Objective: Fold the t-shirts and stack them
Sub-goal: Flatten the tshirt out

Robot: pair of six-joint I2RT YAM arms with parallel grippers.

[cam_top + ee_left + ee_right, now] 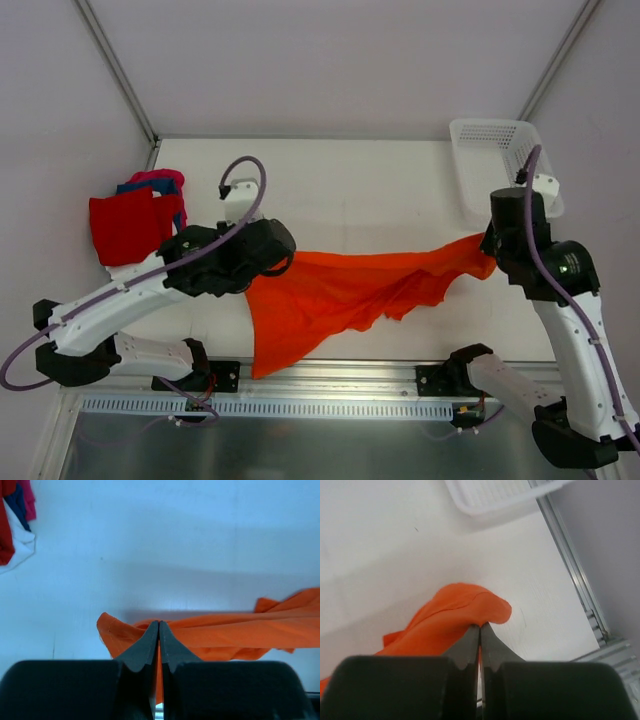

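A bright orange t-shirt (340, 290) is stretched across the near half of the table between my two grippers, sagging in the middle. My left gripper (159, 624) is shut on its left end (125, 632). My right gripper (480, 626) is shut on its right end (465, 605), near the table's right side. In the top view the left gripper (283, 262) and right gripper (490, 250) hold the cloth high above the table. A pile of red, blue, magenta-pink and white shirts (135, 220) lies at the far left, also in the left wrist view (12, 530).
A white plastic mesh basket (500, 165) stands at the back right, also in the right wrist view (495, 495). The table's metal front rail (330, 385) runs along the near edge, and its right edge (575, 575) lies close to my right gripper.
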